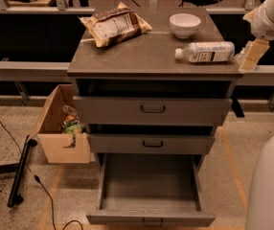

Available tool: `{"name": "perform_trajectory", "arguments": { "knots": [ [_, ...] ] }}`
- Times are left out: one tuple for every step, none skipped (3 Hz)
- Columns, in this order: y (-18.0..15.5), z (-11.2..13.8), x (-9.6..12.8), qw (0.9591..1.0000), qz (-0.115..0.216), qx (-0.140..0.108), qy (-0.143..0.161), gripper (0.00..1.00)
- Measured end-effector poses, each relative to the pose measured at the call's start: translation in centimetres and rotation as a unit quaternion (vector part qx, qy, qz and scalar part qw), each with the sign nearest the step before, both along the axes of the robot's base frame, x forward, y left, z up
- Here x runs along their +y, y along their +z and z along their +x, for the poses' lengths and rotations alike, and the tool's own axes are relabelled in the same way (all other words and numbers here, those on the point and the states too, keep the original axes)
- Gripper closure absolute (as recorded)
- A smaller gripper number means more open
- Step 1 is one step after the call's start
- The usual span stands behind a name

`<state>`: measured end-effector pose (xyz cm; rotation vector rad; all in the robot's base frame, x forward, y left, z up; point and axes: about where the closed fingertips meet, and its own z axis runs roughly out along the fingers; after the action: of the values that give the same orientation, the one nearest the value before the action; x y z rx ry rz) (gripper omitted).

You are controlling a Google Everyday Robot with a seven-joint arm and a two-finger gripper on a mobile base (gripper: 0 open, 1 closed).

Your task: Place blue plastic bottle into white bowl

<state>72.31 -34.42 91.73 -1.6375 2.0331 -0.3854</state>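
The blue plastic bottle (205,51) lies on its side near the right front of the cabinet top (142,51), white cap pointing left. The white bowl (184,25) stands upright behind it, toward the back right, apart from the bottle. My gripper (248,57) hangs at the cabinet's right edge, just right of the bottle's base, with pale fingers pointing down. It holds nothing that I can see.
A brown snack bag (114,25) lies at the back left of the top. The bottom drawer (149,193) is pulled open. A cardboard box (60,128) with items stands on the floor to the left. A black pole (19,171) and cable lie on the floor.
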Motion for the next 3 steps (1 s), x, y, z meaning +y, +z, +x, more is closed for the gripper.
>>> {"name": "perform_trajectory", "arguments": {
  "knots": [
    [1.5,1.5,0.5,0.9993,-0.013,-0.033,0.006,0.0],
    [2.2,3.6,1.8,0.998,-0.018,-0.055,0.024,0.0],
    [2.9,5.3,3.2,0.9959,-0.028,-0.069,0.051,0.0]
  ]
}}
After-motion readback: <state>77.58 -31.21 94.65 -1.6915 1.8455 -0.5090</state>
